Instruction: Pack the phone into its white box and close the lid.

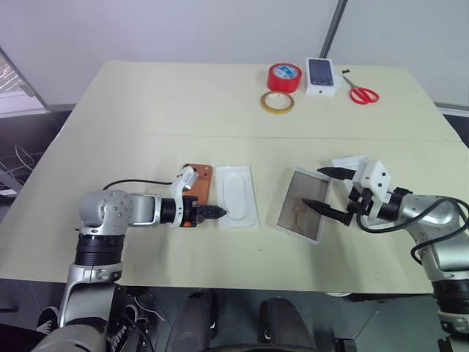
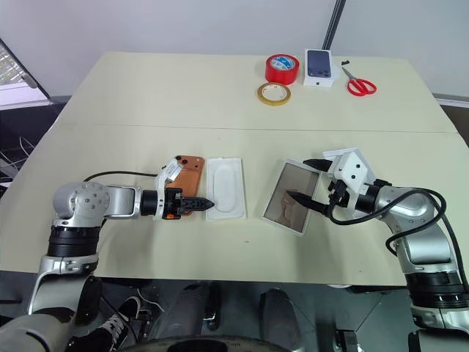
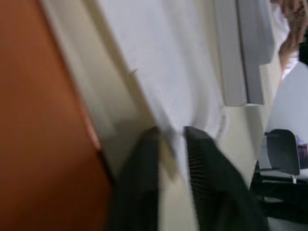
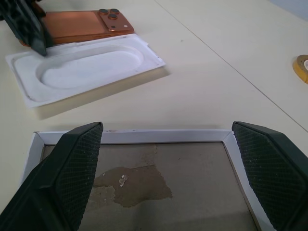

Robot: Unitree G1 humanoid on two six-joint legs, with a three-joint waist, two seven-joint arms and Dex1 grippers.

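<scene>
The copper-orange phone (image 1: 199,179) lies flat on the table, left of centre. A flat white insert (image 1: 238,196) with an oval recess lies right beside it. My left gripper (image 1: 217,213) is slightly open, its tips closing on the insert's near-left rim (image 3: 159,103), close to the phone's (image 3: 43,125) edge. The white box (image 1: 300,204), with its grey-brown stained inner face up, lies to the right. My right gripper (image 1: 322,189) hovers open at the box's right edge, one finger on each side of the box rim (image 4: 166,135). A white tray, likely the lid (image 1: 347,161), lies partly hidden behind that gripper.
At the far edge of the table sit a red tape roll (image 1: 284,76), a yellow tape ring (image 1: 277,102), a small white box picturing a dark phone (image 1: 322,75) and red scissors (image 1: 360,92). Bare tabletop (image 1: 183,110) spans the middle.
</scene>
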